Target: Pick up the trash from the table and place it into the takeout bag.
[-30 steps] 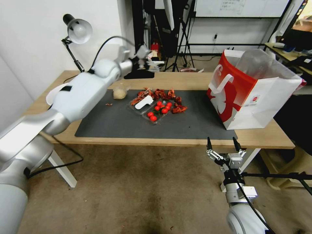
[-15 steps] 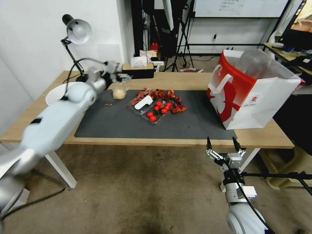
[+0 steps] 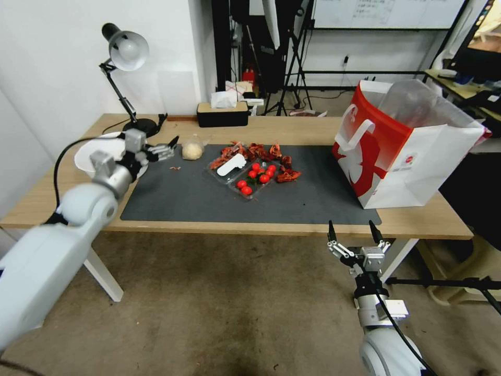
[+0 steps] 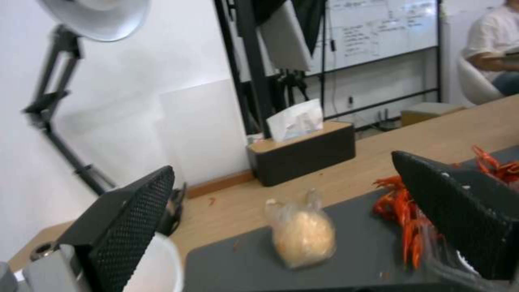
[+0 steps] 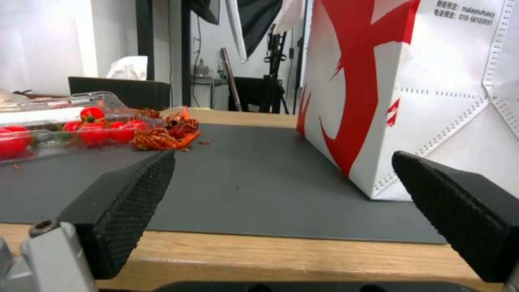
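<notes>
Beside crinkly bagged beige lump (image 3: 192, 150) — left claw (image 3: 166, 150), apparently open, empty.

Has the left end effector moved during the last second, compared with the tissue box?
Yes. The left end effector was up by the tissue box at the table's far edge; it has come down and toward the robot's left, and is now open beside the bagged lump.

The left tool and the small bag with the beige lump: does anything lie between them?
No. In the left wrist view the small bag sits ahead of the open left tool, with bare grey mat between. The head view agrees.
</notes>
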`<state>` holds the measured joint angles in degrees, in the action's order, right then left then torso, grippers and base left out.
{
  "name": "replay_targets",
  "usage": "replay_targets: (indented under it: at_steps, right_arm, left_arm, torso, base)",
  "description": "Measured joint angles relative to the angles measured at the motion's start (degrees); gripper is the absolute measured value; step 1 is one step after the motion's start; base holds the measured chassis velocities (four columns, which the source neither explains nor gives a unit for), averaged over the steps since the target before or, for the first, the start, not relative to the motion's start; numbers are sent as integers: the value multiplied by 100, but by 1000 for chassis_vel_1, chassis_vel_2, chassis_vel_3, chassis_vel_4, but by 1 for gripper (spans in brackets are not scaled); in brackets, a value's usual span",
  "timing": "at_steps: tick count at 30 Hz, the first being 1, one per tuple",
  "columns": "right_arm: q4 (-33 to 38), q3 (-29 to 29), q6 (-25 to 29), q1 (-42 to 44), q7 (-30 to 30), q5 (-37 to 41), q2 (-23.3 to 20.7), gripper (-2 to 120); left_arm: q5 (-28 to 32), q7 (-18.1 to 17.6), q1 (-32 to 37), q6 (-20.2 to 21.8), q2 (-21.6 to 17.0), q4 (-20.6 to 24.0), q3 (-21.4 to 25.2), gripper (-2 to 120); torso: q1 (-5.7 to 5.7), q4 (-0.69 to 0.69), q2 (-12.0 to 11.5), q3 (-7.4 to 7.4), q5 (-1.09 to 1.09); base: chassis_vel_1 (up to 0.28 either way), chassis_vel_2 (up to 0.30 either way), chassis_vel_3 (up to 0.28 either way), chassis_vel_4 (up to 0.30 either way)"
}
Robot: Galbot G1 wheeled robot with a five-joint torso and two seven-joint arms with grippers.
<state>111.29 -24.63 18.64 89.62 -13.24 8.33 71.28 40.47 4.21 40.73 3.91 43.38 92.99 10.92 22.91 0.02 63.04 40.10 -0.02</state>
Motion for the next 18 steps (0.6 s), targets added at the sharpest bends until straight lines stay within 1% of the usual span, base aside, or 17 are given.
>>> replay_targets:
  at_steps: [2, 3, 4, 5, 7, 8, 9, 10, 11, 12, 14, 15, 16, 17, 18]
  right_arm:
    - [5, 0, 9, 14, 2, 0, -5, 100]
    - [5, 0, 9, 14, 2, 0, -5, 100]
    - [14, -5, 19, 21, 2, 0, -11, 100]
    - [16, -8, 23, 24, 2, -1, -15, 100]
    - [17, -9, 23, 24, 2, 0, -16, 100]
    - [17, -10, 30, 32, 3, 0, -22, 100]
    - [18, -9, 40, 37, 3, 1, -23, 100]
    - [18, -2, 47, 40, 6, 1, -22, 100]
    - [18, -2, 47, 40, 6, 1, -22, 100]
    - [18, 8, 53, 40, 9, 2, -20, 100]
    - [4, 22, 67, 28, 14, 4, -18, 100]
    - [4, 22, 67, 28, 14, 4, -18, 100]
    - [0, 24, 68, 24, 14, 6, -19, 100]
    - [-7, 31, 70, 24, 18, 9, -22, 100]
    - [-17, 32, 77, 25, 20, 9, -23, 100]
  left_arm:
    - [-75, -245, 538, -25, 15, 384, 371, 100]
    - [-75, -245, 538, -25, 15, 384, 371, 100]
    - [-117, -345, 829, -51, 26, 582, 574, 100]
    - [-140, -396, 956, -59, 31, 659, 659, 100]
    - [-144, -405, 977, -60, 32, 671, 673, 100]
    - [-205, -505, 1358, -94, 70, 873, 942, 100]
    - [-284, -598, 1729, -116, 125, 1049, 1204, 100]
    - [-378, -638, 2106, -184, 236, 1214, 1493, 100]
    - [-378, -638, 2106, -184, 236, 1214, 1493, 100]
    - [-472, -655, 2416, -245, 404, 1320, 1768, 100]
    - [-769, -622, 3057, -452, 869, 1545, 2284, 100]
    - [-769, -622, 3057, -452, 869, 1545, 2284, 100]
    - [-830, -617, 3214, -493, 973, 1596, 2381, 100]
    - [-925, -615, 3494, -558, 1107, 1685, 2503, 100]
    - [-1001, -612, 3748, -621, 1201, 1761, 2584, 100]
  torso:
    - [0, -2, 0, 0, 1]
    - [0, -2, 0, 0, 1]
    - [0, -5, 0, 0, 2]
    - [0, -4, 0, 0, 3]
    - [0, -3, 0, 0, 3]
    - [0, -4, 0, 0, 2]
    - [0, -2, 0, 0, 2]
    - [0, -2, 0, 0, 3]
    - [0, -2, 0, 0, 3]
    - [0, -1, 0, 0, 2]
    - [0, -2, 0, 0, 1]
    - [0, -2, 0, 0, 1]
    - [0, -1, 0, 0, -1]
    - [0, -1, 0, 0, 3]
    - [0, -1, -1, 0, 2]
  base:
    - [0, 0, 0, 0]
    - [0, 0, 0, 0]
    - [0, 0, 0, 0]
    - [0, 0, 0, 0]
    - [0, 0, 0, 0]
    - [0, 0, 0, 0]
    - [0, 0, 0, 0]
    - [0, 0, 0, 0]
    - [0, 0, 0, 0]
    - [0, 0, 0, 0]
    - [0, 0, 0, 0]
    - [0, 0, 0, 0]
    - [0, 0, 0, 0]
    - [0, 0, 0, 0]
    - [0, 0, 0, 0]
